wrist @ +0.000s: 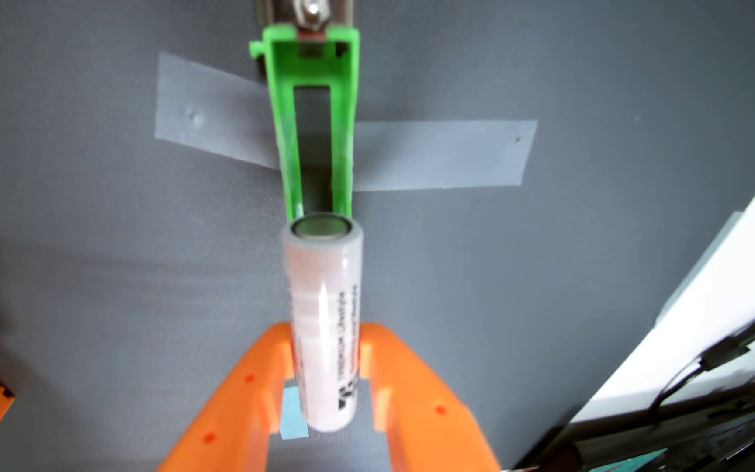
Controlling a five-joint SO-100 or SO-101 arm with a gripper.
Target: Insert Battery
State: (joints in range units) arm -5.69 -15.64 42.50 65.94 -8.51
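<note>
The orange plastic jaws point(326, 358) grip 1 white cylindrical battery point(323, 317) by its rear half in the wrist view, its metal end poised at the mouth of the green plastic battery holder point(347, 118). A slight tilt could jam it against a side rail. Grey tape strips point(439, 154) pin the holder to the grey woven worktop point(94, 272); black cables point(729, 349) trail at right.

The battery point(323, 326) is white with black print along its side and a silvery end. The holder point(311, 127) is bright green. The gripper point(326, 363) is orange, a pale blue tape scrap point(291, 415) by it. The surface point(94, 227) is dull grey, with lighter grey tape point(439, 154) strips.
</note>
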